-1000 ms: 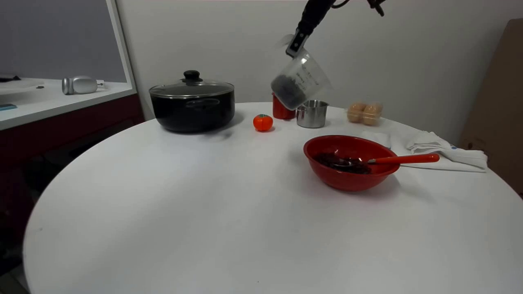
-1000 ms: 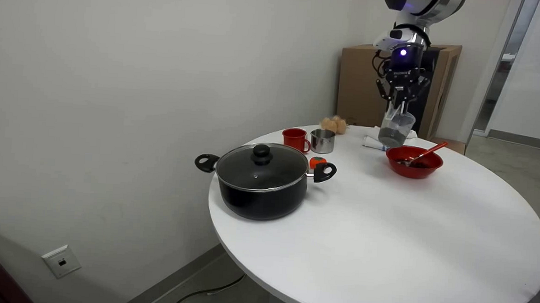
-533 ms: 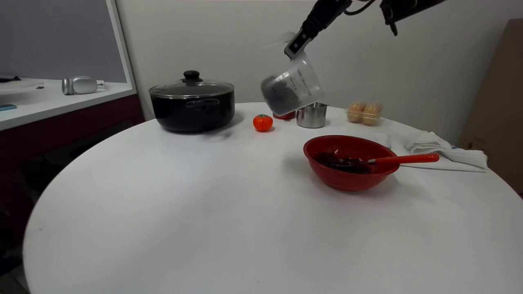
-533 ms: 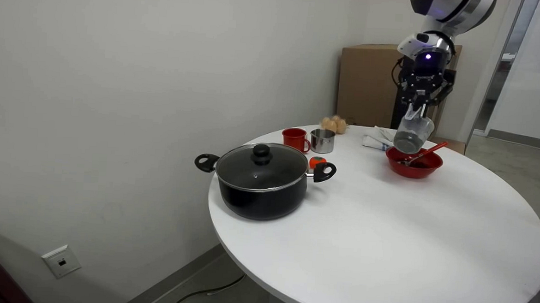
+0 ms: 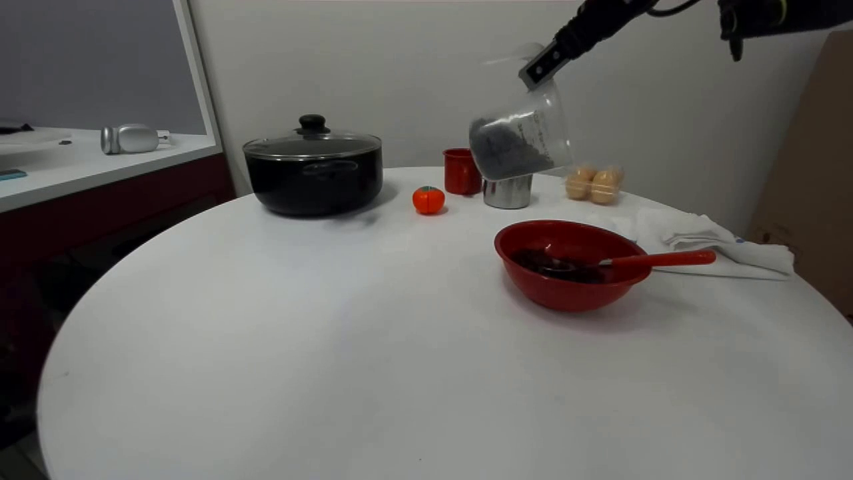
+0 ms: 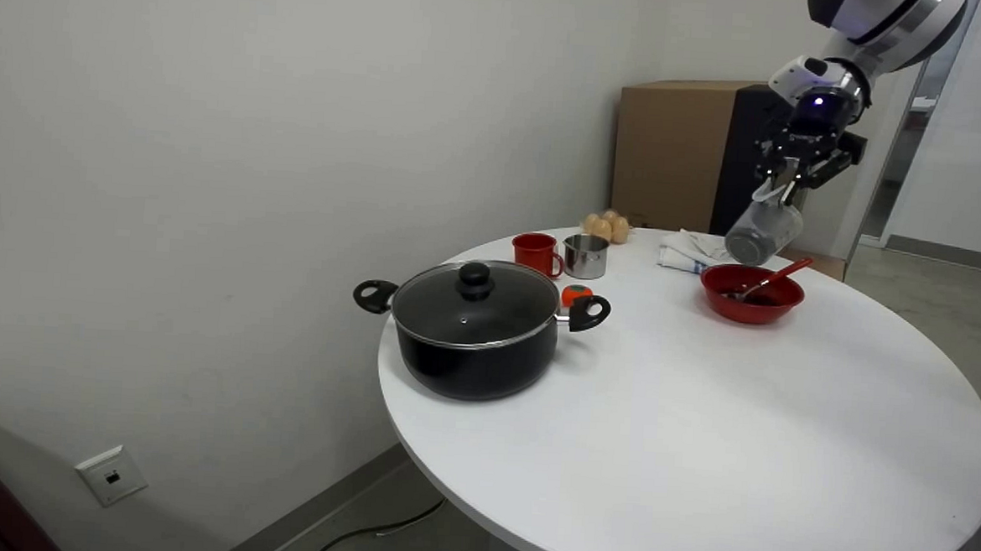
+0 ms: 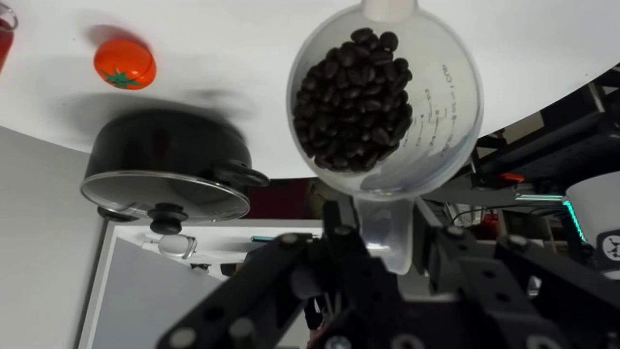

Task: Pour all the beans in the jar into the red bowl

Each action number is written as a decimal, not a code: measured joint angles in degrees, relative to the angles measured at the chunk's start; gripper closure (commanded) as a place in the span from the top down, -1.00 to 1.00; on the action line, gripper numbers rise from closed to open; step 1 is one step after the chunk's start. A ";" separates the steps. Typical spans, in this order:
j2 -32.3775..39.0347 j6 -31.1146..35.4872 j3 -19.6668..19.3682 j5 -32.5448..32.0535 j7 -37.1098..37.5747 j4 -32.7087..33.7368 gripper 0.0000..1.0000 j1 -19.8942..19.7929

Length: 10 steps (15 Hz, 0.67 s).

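Note:
The jar [image 5: 554, 120] is a clear measuring cup, tilted well over on its side. The beans [image 5: 510, 152] lie as a dark mass along its base and low side; they also show in the wrist view [image 7: 353, 102]. My gripper [image 7: 385, 218] is shut on the jar's handle. In an exterior view the jar [image 6: 783, 225] appears just above the red bowl [image 6: 753, 314]. In an exterior view the red bowl [image 5: 566, 298] sits on the table below the jar, with dark contents and a red-handled metal utensil [image 5: 660, 259]. The bowl is out of the wrist view. No beans are seen falling.
A black lidded pot [image 5: 314, 177], a toy tomato [image 5: 428, 200], a red cup [image 5: 460, 172] and a metal cup [image 5: 510, 193] stand towards the back. Packaged eggs [image 5: 593, 185] and a white cloth [image 5: 706, 240] lie behind the bowl.
The gripper and jar have moved right in both exterior views over the last half second. The jar is tilted further towards level. The bowl has not moved.

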 measured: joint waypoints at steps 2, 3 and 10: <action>1.40 -1.24 0.95 1.84 0.26 1.74 -0.86 -0.43; 2.12 -1.79 1.42 2.70 0.58 2.53 -0.86 -0.56; 6.25 -3.02 3.28 8.85 8.17 5.79 -0.86 -3.84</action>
